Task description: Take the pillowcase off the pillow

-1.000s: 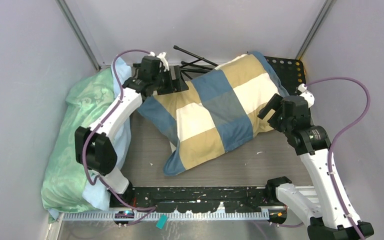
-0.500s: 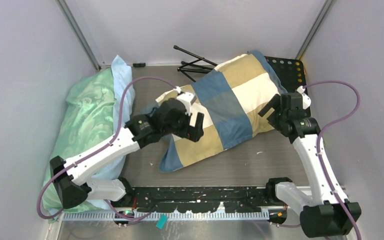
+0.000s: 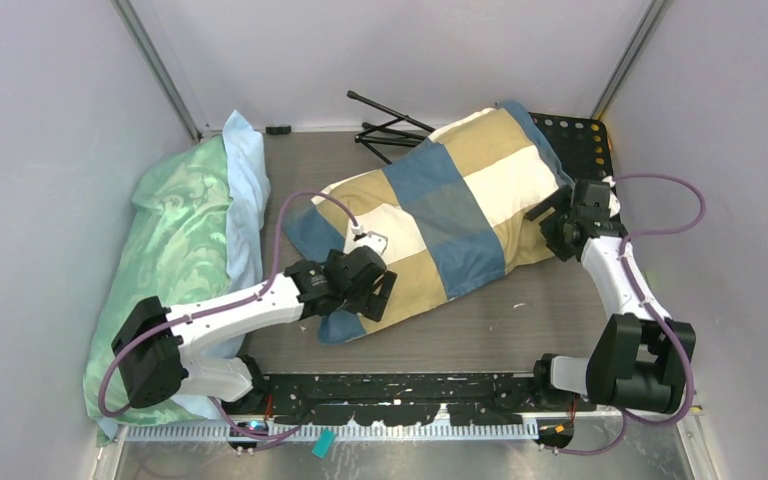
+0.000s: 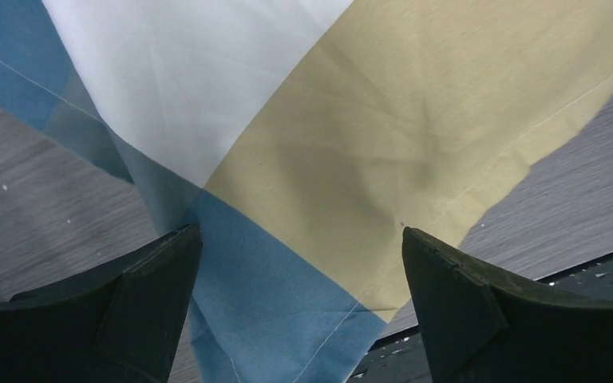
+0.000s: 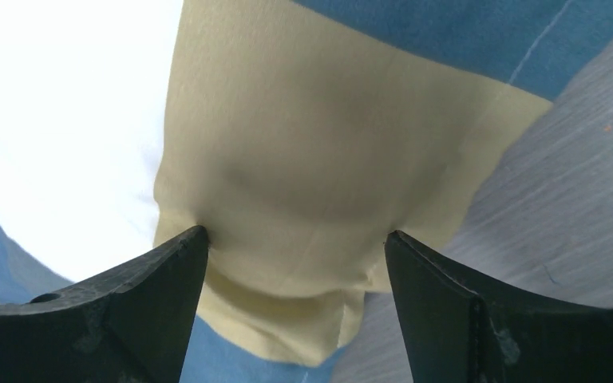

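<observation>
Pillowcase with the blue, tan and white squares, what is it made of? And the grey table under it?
The pillowcase looks like thin woven cloth, maybe cotton: matte, softly creased, with a stitched seam along the edge. The table looks like grey wood-look board, matte with fine streaky grain; whether that is real wood or a printed layer cannot be told.

Pale lavender walls (image 3: pixel 40 100), metal corner posts (image 3: pixel 155 65), grey wood-grain tabletop (image 3: pixel 530 325), soft even light
</observation>
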`<act>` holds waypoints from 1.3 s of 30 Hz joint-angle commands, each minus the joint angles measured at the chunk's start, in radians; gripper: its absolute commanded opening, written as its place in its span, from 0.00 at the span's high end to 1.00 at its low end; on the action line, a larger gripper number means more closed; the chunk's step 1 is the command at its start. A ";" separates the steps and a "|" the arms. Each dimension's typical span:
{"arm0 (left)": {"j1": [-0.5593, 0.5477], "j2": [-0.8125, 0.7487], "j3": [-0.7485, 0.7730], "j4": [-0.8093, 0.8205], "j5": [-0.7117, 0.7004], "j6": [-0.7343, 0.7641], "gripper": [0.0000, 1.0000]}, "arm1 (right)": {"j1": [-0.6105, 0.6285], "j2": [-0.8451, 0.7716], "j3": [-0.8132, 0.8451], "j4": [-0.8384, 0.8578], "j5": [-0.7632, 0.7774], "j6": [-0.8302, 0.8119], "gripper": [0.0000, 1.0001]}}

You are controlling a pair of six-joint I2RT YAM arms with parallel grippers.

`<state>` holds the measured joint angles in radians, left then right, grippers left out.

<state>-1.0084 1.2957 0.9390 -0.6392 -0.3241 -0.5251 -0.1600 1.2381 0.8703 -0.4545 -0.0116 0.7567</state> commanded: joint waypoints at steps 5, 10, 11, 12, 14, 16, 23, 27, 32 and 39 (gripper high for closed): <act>-0.002 -0.015 -0.105 0.141 -0.005 -0.089 0.41 | -0.002 0.016 0.009 0.124 -0.013 -0.014 0.66; -0.002 -0.054 -0.083 0.094 -0.053 -0.069 1.00 | -0.002 -0.049 0.090 0.032 -0.013 -0.033 1.00; -0.002 -0.061 -0.060 0.066 -0.070 -0.055 1.00 | -0.002 -0.063 0.116 0.008 -0.015 -0.038 1.00; -0.002 -0.069 -0.028 0.033 -0.087 -0.041 1.00 | -0.003 -0.076 0.144 -0.013 -0.020 -0.041 1.00; -0.001 -0.085 0.060 -0.033 -0.119 -0.002 1.00 | -0.003 -0.105 0.208 -0.055 -0.037 -0.043 1.00; 0.002 -0.105 0.157 -0.095 -0.155 0.040 1.00 | -0.002 -0.117 0.293 -0.086 -0.060 -0.037 1.00; 0.022 -0.166 0.514 -0.310 -0.174 0.143 1.00 | -0.002 -0.098 0.647 -0.250 -0.147 -0.027 1.00; 0.022 -0.190 0.536 -0.371 -0.019 0.114 0.43 | -0.003 -0.145 0.666 -0.265 -0.146 -0.018 1.00; -0.037 -0.193 0.304 -0.292 0.180 -0.020 0.01 | -0.002 -0.175 0.545 -0.259 -0.145 -0.010 1.00; -0.241 -0.140 0.144 -0.188 0.146 -0.036 0.00 | -0.002 -0.200 0.428 -0.221 -0.151 -0.001 1.00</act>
<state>-1.1904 1.1522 1.0889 -0.8776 -0.1997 -0.5491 -0.1619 1.0607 1.3106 -0.7654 -0.1322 0.7330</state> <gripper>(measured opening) 0.996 0.021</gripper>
